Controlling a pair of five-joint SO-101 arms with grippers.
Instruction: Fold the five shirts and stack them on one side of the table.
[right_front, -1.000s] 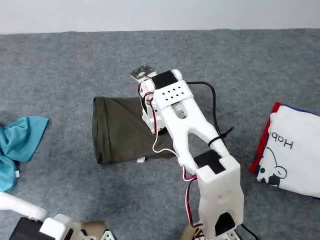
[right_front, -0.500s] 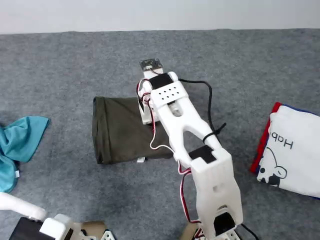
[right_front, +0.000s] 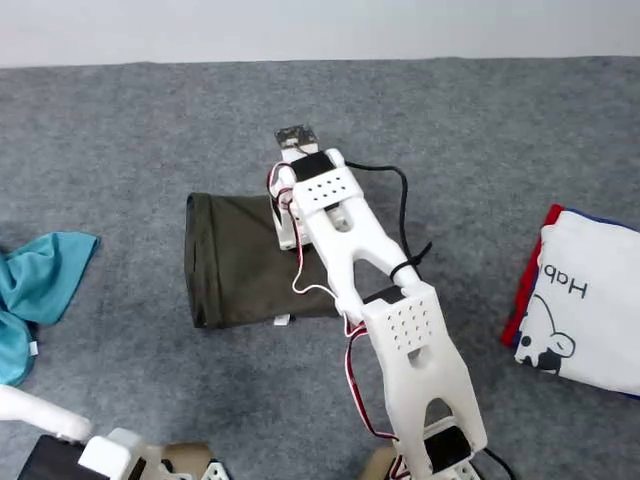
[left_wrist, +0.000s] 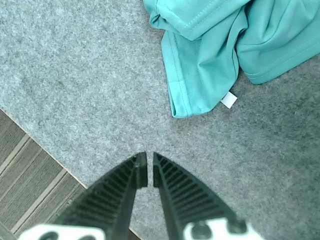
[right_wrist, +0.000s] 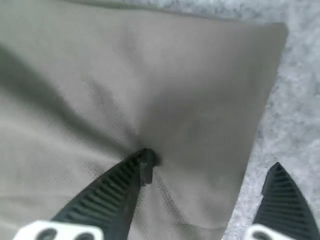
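Right pincer released: one fingertip presses the one folded olive shirt beneath it, the other lies past its edge over the grey mat. The right arm overlaps that shirt. Left pincer clenched; one crumpled teal shirt lies ahead. One white-topped stack lies well aside.

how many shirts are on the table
3 clear: teal shirt crumpled at left, olive shirt folded mid-table, white shirt at right; red and blue edges under it may be more.

High view: overhead, whole table. Wrist views: close, downward. Right wrist, high share olive shirt.
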